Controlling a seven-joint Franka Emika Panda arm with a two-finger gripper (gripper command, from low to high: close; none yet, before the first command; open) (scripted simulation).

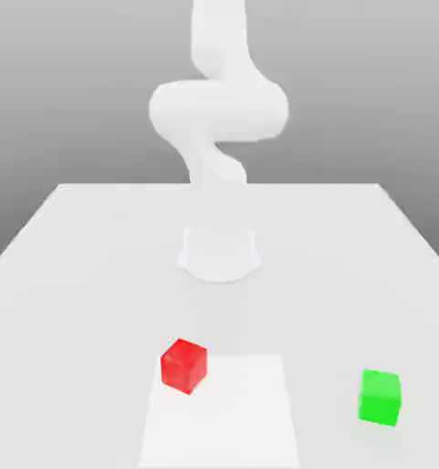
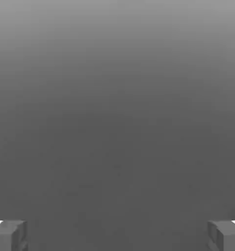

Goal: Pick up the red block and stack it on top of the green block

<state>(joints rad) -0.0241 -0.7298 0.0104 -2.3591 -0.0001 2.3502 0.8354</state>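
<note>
Sitting untouched on the white bench (image 1: pixel 67 266), toward the exterior view's left of the near edge: the red block (image 1: pixel 184 365), resting on the far left corner of a paler square patch (image 1: pixel 218 412). Lying well apart, toward the exterior view's right: the green block (image 1: pixel 380 397), nothing on top. Rising behind both at the far middle: the white arm (image 1: pixel 218 110). Gaping wide and gripping nothing, in the hand view: the hand (image 2: pixel 117 235), fingertips (image 2: pixel 10 234) far apart. Nothing done yet, judging by this; reaching, grasping, lifting and stacking all remaining
</note>
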